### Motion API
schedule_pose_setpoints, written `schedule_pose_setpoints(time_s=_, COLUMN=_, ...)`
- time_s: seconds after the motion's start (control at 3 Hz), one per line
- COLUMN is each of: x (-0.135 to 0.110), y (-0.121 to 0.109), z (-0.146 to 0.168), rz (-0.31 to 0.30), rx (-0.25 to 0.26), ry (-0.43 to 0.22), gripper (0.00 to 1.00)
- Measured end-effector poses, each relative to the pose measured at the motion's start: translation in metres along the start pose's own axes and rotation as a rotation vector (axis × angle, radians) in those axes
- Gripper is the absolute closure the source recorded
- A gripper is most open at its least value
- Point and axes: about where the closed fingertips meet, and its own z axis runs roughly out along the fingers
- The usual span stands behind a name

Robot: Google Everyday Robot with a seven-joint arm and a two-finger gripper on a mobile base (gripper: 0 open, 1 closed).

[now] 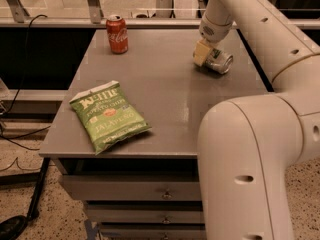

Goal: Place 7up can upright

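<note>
The gripper (202,53) sits against the silvery-grey aluminium 7up can (221,62), which lies on its side just right of it; whether it grasps, I cannot tell; a red cola can (117,33) stands well left; a green crisp bag (109,115) lies, seemingly flat, left and nearer.

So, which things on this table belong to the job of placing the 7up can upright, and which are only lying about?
For the job:
7up can, on its side at the far right of the table
hand, low at the can's left side

Only lying about:
red cola can, upright at the far left
green chip bag, flat near the front left
</note>
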Motion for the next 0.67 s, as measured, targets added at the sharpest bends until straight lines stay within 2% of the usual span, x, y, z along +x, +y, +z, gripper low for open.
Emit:
schedule_pose_setpoints(time_s=0.33, x=-0.006, y=-0.001, z=-0.031, rz=-0.027, rx=-0.013, ry=-0.114, gripper=0.88)
schedule_pose_setpoints(time_s=0.67, x=-0.005, y=-0.003, z=-0.063, rz=-0.061, rx=-0.054, ry=-0.292, gripper=1.00)
